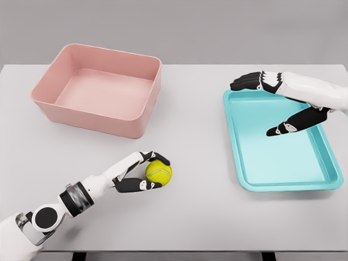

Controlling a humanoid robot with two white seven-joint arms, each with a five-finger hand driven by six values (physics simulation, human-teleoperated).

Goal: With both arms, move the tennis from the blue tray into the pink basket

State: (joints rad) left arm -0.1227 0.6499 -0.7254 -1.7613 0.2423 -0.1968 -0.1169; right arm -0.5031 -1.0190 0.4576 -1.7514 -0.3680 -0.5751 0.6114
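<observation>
The tennis ball (159, 172) is grasped in the left hand (142, 173), with black fingers curled around it, just above the bench (196, 217) surface near its front centre. The ball is located between the pink basket (41, 89) and the blue tray (283, 186), apart from both. The right hand (272, 103) is positioned over the far part of the tray, fingers extended and spread, with nothing held.
</observation>
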